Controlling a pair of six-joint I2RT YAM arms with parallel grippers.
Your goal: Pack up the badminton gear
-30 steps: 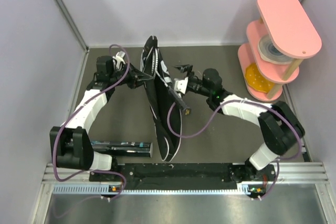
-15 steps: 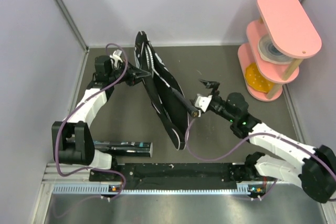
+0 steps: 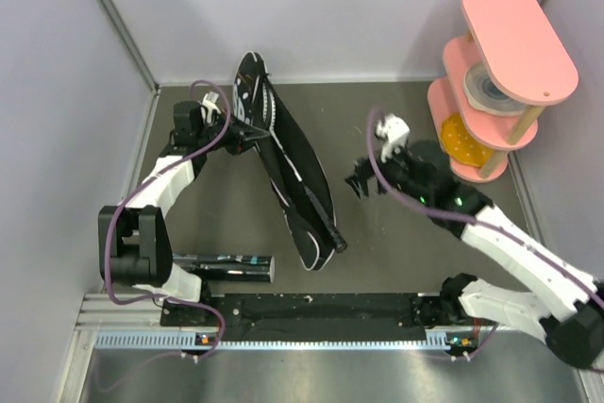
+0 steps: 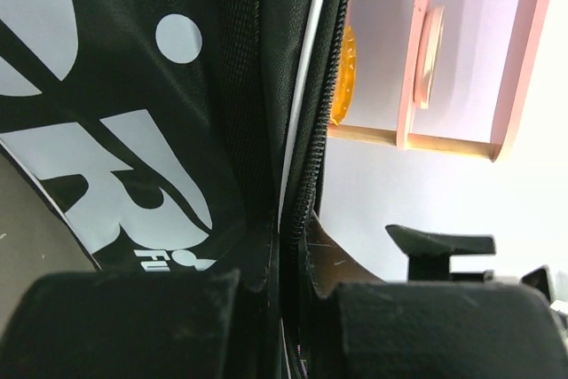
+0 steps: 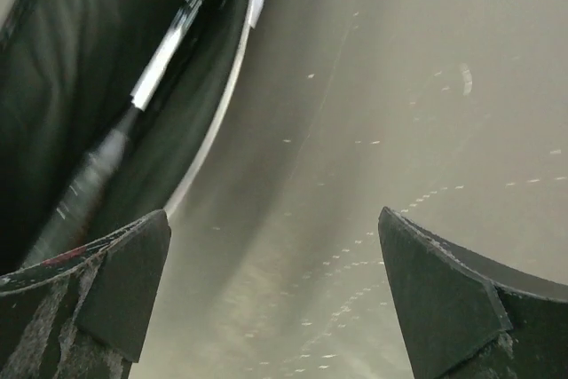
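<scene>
The black racket-shaped bag lies tilted from the back middle down toward the front, its white lettering showing in the left wrist view. My left gripper is shut on the bag's zipper edge near its wide end. A racket's silver shaft and black handle lie inside the open bag; the handle end sticks out at the bag's near tip. My right gripper is open and empty above the bare mat, right of the bag; its pads hold nothing. The black shuttle tube lies front left. No shuttlecocks are in view.
The pink tiered stand stands at the back right, holding a white roll and a yellow item. It also shows in the left wrist view. Grey walls close the left, back and right. A black rail runs along the front.
My right gripper drew back from the racket handle to the right, still open. The bag and racket shifted a little, their near ends to the right, with my left gripper still holding the edge.
</scene>
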